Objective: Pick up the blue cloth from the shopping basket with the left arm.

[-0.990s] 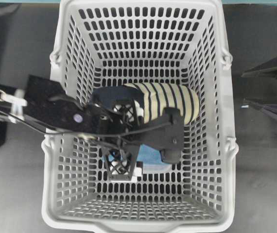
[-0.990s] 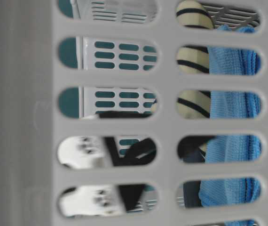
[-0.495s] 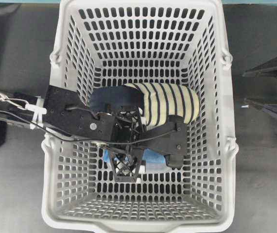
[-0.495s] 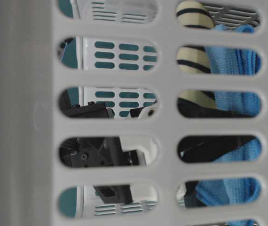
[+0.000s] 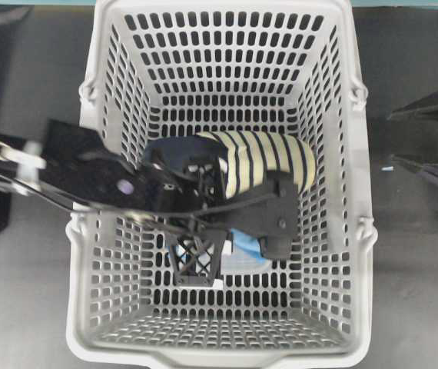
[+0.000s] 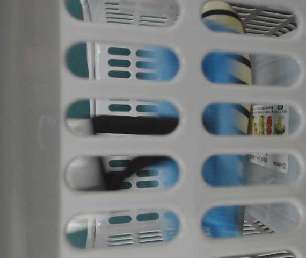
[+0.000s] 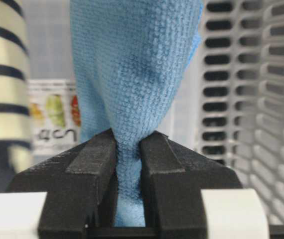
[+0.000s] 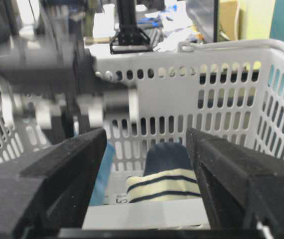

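Compared with half a second ago, the left arm (image 5: pixel 88 173) has drawn back and up inside the shopping basket (image 5: pixel 361 231), and the blue cloth (image 7: pixel 132 74) now streaks as a blur across the table-level view, which suggests the lift is under way. The left gripper (image 7: pixel 128 149) has its jaws pinched tight on a fold of the cloth, which hangs free from them beside the striped slipper (image 5: pixel 265 163). I count one cloth, one slipper, one clear labelled box (image 6: pixel 268 140) and one basket; the right gripper (image 8: pixel 147 164) waits outside with jaws wide apart, holding nothing.

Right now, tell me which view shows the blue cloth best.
The left wrist view: the blue cloth fills it, pinched between the left tool's fingers. Overhead shows only a sliver under the arm; the table-level view gives blurred blue through the basket's slots; the right wrist view shows an edge.
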### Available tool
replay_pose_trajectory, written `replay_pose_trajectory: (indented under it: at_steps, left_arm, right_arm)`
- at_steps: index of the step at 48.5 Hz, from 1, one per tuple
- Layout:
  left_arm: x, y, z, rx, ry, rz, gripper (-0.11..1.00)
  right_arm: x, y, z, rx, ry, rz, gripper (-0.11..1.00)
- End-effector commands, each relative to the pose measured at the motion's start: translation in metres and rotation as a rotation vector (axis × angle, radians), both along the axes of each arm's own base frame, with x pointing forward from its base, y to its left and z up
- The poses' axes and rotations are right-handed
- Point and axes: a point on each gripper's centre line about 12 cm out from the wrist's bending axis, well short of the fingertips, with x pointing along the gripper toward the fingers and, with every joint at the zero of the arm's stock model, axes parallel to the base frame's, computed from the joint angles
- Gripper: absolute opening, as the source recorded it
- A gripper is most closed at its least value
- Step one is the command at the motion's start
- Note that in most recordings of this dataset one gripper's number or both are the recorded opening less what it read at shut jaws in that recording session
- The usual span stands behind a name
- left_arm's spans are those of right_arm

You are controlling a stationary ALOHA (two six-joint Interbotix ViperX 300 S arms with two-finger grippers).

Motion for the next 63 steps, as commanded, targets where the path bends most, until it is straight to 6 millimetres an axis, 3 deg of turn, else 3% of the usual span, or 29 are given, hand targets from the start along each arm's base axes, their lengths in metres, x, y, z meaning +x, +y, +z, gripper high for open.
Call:
replay_pose_trajectory:
  at_steps: [1,10,14,63]
  left_arm:
    - [-0.01,0.005,0.066,-0.011,-0.107,0.006,0.09]
    - [-0.028,0.015,0.125,-0.017,-0.146,0.031,0.09]
    - [-0.031,0.019,0.137,-0.016,-0.156,0.04,0.09]
    - [-0.028,0.019,0.128,-0.015,-0.127,0.044,0.09]
  right_arm:
    - [0.002,0.0,0.009,0.003,-0.026,-0.002,0.64]
    - [0.002,0.0,0.008,0.003,-0.023,-0.002,0.64]
    - [0.002,0.0,0.008,0.003,-0.023,-0.002,0.64]
    - [0.001,0.0,0.006,0.01,-0.016,-0.002,0.64]
